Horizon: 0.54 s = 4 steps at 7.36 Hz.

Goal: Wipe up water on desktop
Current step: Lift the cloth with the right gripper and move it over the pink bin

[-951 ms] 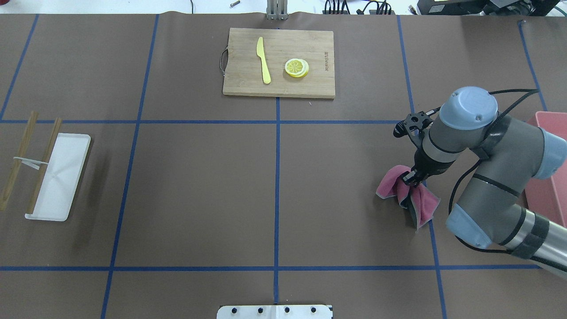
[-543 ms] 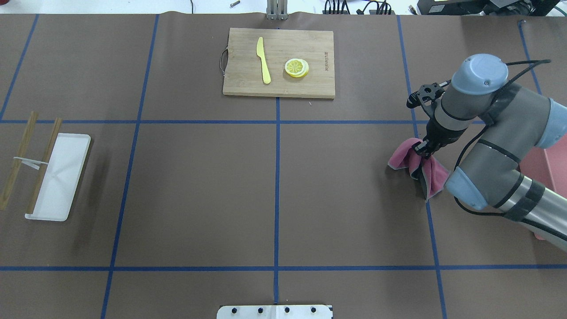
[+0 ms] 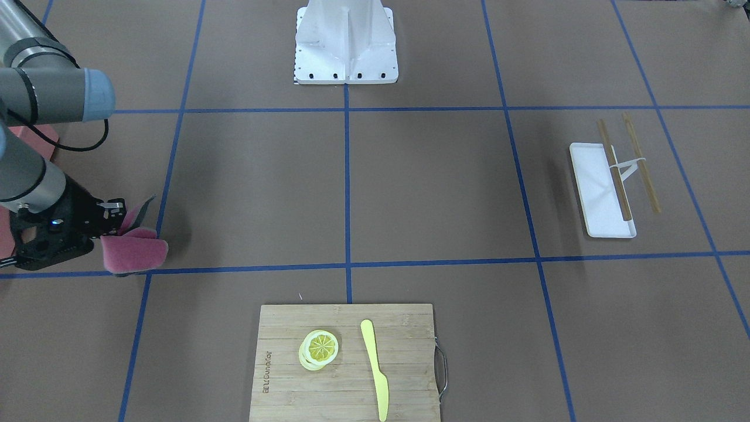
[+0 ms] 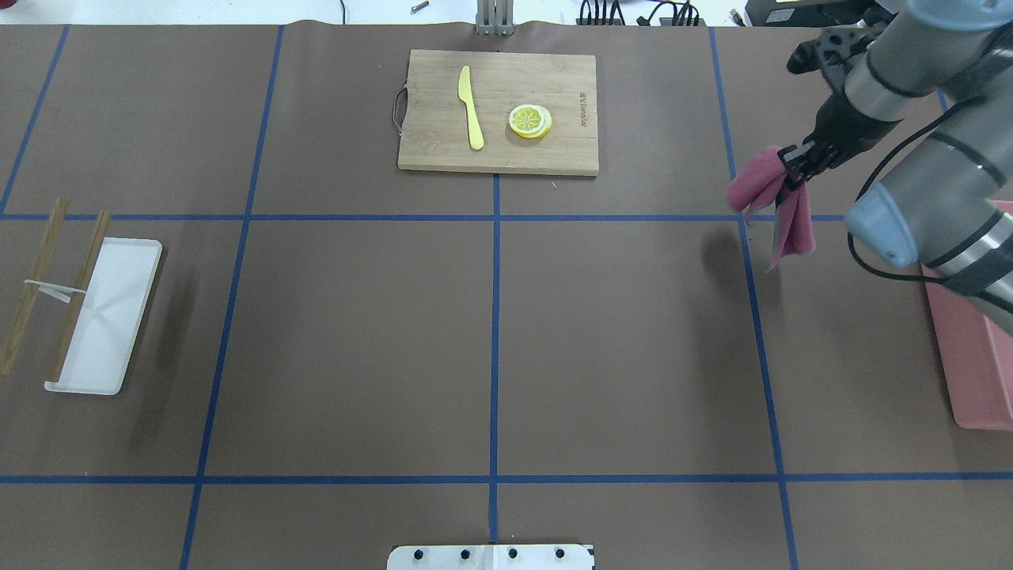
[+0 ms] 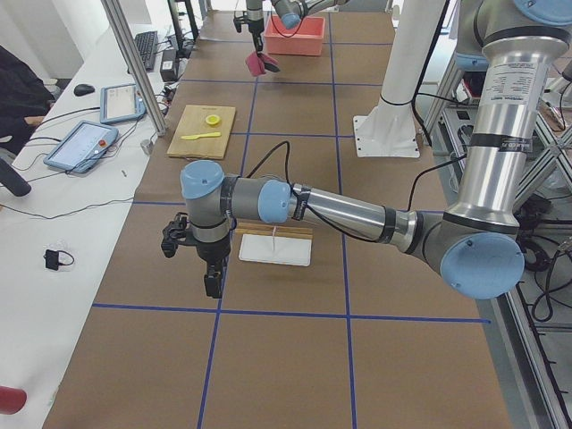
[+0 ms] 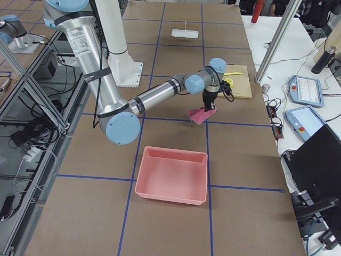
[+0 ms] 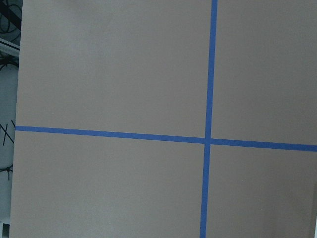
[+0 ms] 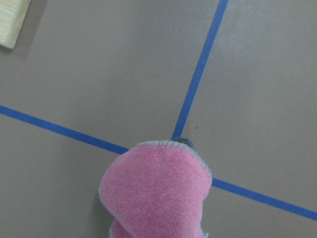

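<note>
Currently right jaws clamp pink cloth above surface, upper right overhead; no water visible, wipe seemingly pending; left jaws unreadable.

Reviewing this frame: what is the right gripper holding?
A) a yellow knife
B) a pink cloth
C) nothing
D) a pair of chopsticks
B: the right gripper is shut on the pink cloth, which hangs bunched from it above the desktop.

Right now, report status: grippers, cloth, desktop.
Right gripper shut on pink cloth, held off the desktop. Left gripper hangs by the white tray, jaws unreadable. No water visible. Cutting board stands apart from it.
</note>
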Each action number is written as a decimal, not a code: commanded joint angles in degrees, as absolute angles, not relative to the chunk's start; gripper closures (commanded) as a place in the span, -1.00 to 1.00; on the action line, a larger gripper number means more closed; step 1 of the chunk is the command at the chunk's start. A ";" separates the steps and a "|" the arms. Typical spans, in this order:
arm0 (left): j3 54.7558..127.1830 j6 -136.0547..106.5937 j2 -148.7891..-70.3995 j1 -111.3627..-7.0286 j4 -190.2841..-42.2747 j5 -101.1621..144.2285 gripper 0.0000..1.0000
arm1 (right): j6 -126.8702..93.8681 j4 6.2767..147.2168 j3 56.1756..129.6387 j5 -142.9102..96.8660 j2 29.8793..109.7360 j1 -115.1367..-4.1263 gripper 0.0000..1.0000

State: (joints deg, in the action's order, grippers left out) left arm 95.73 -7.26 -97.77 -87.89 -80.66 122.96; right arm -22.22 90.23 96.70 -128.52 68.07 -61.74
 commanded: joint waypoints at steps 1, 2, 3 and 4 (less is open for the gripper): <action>95.54 -7.21 -97.73 -87.98 -80.60 122.96 -0.96 | -21.89 101.60 107.86 -133.05 69.51 -70.54 1.00; 95.54 -7.21 -97.73 -87.98 -80.60 122.96 -0.96 | -21.71 111.35 115.50 -132.89 70.65 -72.40 1.00; 95.62 -7.21 -97.73 -87.98 -80.60 122.96 -0.96 | -17.18 117.10 119.84 -132.80 73.19 -75.12 1.00; 95.71 -7.21 -97.73 -88.15 -80.60 122.96 -0.96 | -7.92 118.98 121.27 -132.72 78.78 -77.67 1.00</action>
